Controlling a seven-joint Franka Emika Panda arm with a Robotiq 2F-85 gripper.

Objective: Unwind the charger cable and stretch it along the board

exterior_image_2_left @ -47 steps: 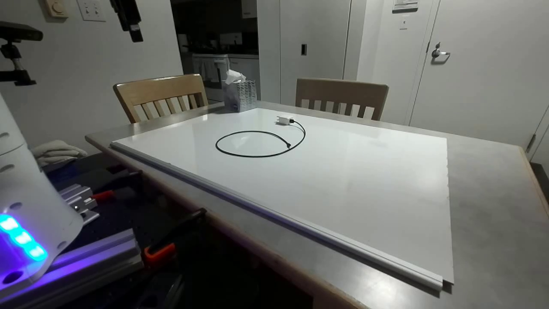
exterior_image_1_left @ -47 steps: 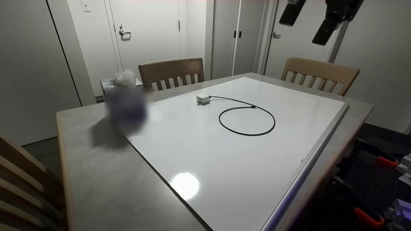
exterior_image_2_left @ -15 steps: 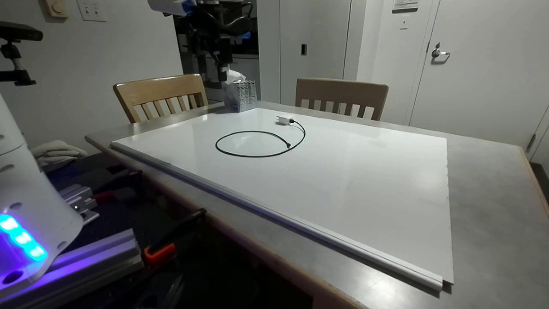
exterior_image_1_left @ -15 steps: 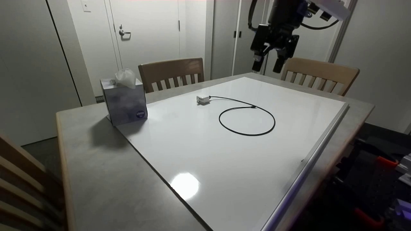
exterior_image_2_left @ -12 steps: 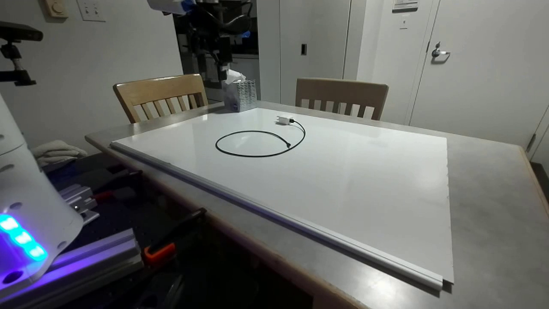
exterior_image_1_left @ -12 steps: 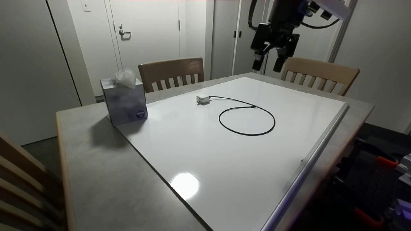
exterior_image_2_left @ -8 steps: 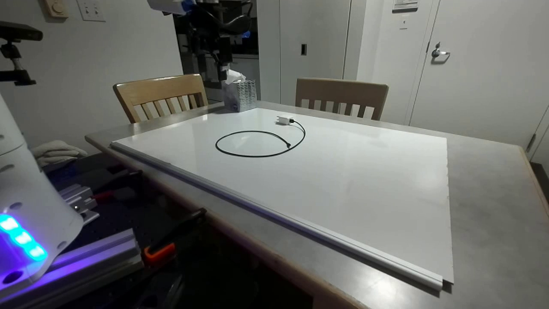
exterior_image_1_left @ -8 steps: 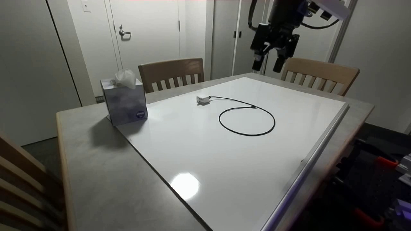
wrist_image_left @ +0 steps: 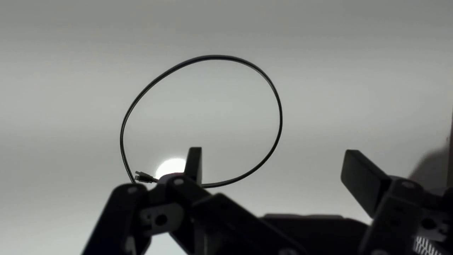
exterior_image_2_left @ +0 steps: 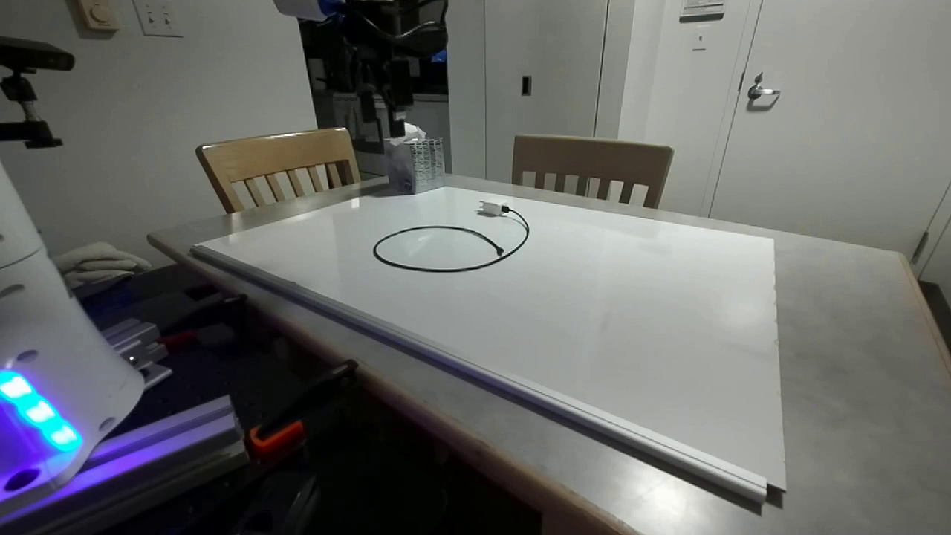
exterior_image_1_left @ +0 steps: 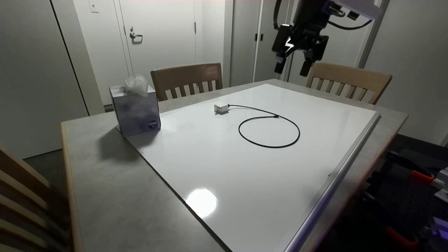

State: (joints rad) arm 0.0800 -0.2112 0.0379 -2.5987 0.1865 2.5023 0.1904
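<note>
The end effector point(exterior_image_1_left: 292, 69) hangs above the board point(exterior_image_1_left: 245, 182), apart from it, its fingers point(wrist_image_left: 364, 180) spread wide with a bare gap between them. The cable point(wrist_image_left: 216, 57) lies on the board below the end effector in a single loop. In the wrist view the loop shows ahead of the end effector, toward the finger at the left of that picture, which hides part of its near side. The connector point(wrist_image_left: 144, 177) shows past that same finger, just beside the cable; whether they touch I cannot tell. The plug point(exterior_image_1_left: 221, 109) also lies on the board, below and left of the end effector in an exterior view, with the cable running from it into the loop. The bench point(exterior_image_1_left: 115, 196) carries the board. Well apart from the end effector, and lower, a box point(exterior_image_1_left: 138, 113) stands at the board's corner. A chair point(exterior_image_1_left: 350, 75) shows behind the end effector.
</note>
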